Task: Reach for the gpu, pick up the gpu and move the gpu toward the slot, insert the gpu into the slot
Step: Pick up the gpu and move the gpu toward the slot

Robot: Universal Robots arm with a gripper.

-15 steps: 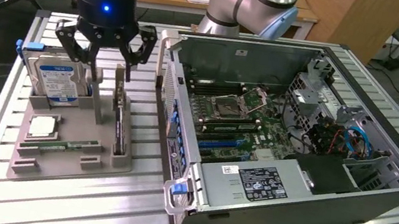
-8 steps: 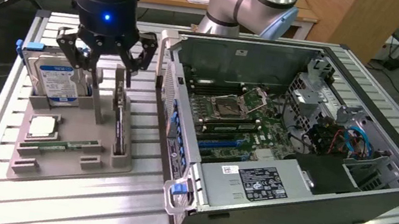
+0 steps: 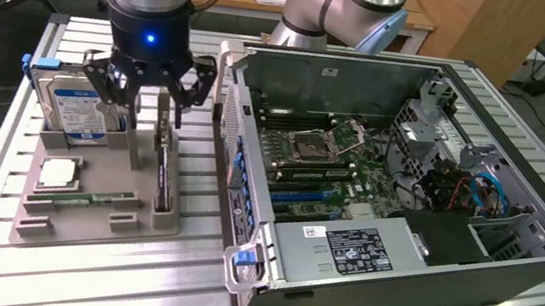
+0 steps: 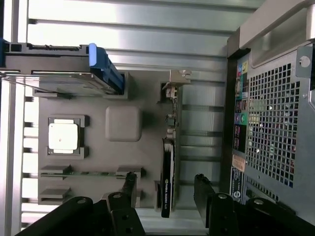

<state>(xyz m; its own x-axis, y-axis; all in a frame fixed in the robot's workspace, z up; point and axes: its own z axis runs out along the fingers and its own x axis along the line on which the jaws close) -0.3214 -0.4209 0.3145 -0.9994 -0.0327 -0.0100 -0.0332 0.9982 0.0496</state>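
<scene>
The gpu (image 3: 165,165) is a thin dark card standing on its edge in the grey holder tray (image 3: 93,215), on the side nearest the computer case. My gripper (image 3: 146,104) hangs open just above the gpu's far end, holding nothing. In the wrist view the gpu (image 4: 169,167) shows edge-on, its silver bracket (image 4: 176,81) at the far end, and my gripper (image 4: 165,191) straddles the card's dark near end without touching it. Blue card slots (image 3: 299,194) lie on the motherboard inside the open case (image 3: 517,266).
The tray also holds a blue-labelled hard drive (image 3: 82,113), a square processor (image 3: 59,171) and a narrow memory stick (image 3: 90,197). The case wall (image 4: 275,123) stands close beside the tray. A second robot arm (image 3: 328,6) is behind the case.
</scene>
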